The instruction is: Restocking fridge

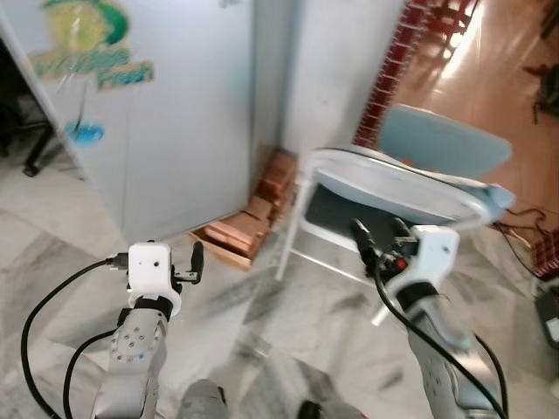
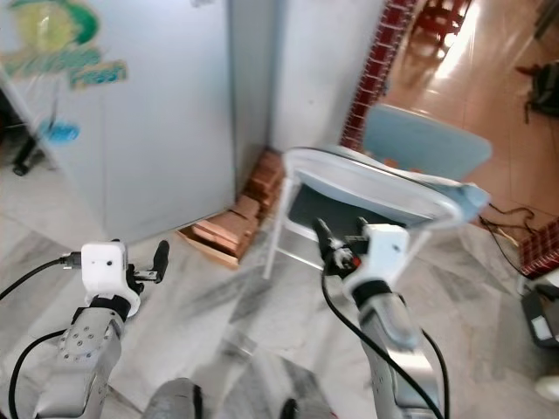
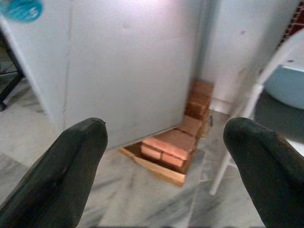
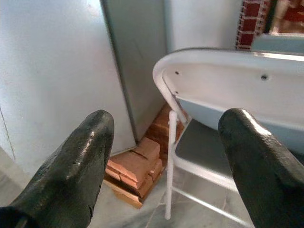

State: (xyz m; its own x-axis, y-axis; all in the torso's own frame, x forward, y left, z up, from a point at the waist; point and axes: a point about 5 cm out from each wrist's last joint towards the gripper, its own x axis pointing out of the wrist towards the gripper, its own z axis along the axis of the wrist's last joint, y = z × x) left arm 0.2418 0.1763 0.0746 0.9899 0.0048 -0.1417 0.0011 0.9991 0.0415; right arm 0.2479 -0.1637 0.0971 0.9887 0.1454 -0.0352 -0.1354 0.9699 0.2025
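Observation:
A tall pale fridge with a green and yellow logo stands ahead on the left, its door closed. My left gripper is held low in front of it, open and holding nothing. My right gripper is raised at the right, open and empty, just short of a white folding chair. In the head views the left gripper sits over the marble floor and the right gripper points at the chair's backrest.
A stack of red bricks on a wooden board sits on the floor beside the fridge, by the white wall. A brick pillar rises behind the chair. Cables and a dark box lie at the far right. Grey marble floor spreads in front.

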